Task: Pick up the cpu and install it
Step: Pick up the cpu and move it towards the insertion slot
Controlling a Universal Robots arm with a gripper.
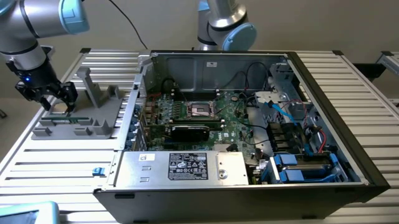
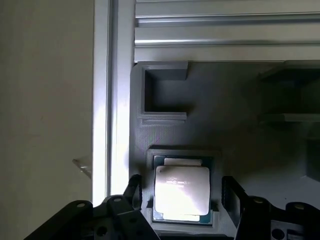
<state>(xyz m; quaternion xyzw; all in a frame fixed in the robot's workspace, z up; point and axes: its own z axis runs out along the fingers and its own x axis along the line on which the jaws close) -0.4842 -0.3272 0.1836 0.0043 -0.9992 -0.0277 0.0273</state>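
The cpu (image 2: 181, 192), a small square chip with a bright metal top and thin green edge, lies flat in a recess of the grey holder (image 2: 240, 165). My gripper (image 2: 182, 200) is open and straddles it, one dark finger (image 2: 134, 192) on each side, with gaps between fingers and chip. In the exterior view the gripper (image 1: 58, 108) hangs low over the grey holder (image 1: 81, 126) at that view's left. The silver socket (image 1: 201, 108) with a dark centre sits on the green motherboard inside the open computer case (image 1: 249, 186).
The holder has upright grey fins (image 1: 93, 88) beside my gripper and an empty square pocket (image 2: 162, 95). A thin green stick (image 1: 62, 120) lies in the holder. A second arm (image 1: 224, 23) stands behind the case. The slatted metal table (image 1: 62, 163) lies beneath everything.
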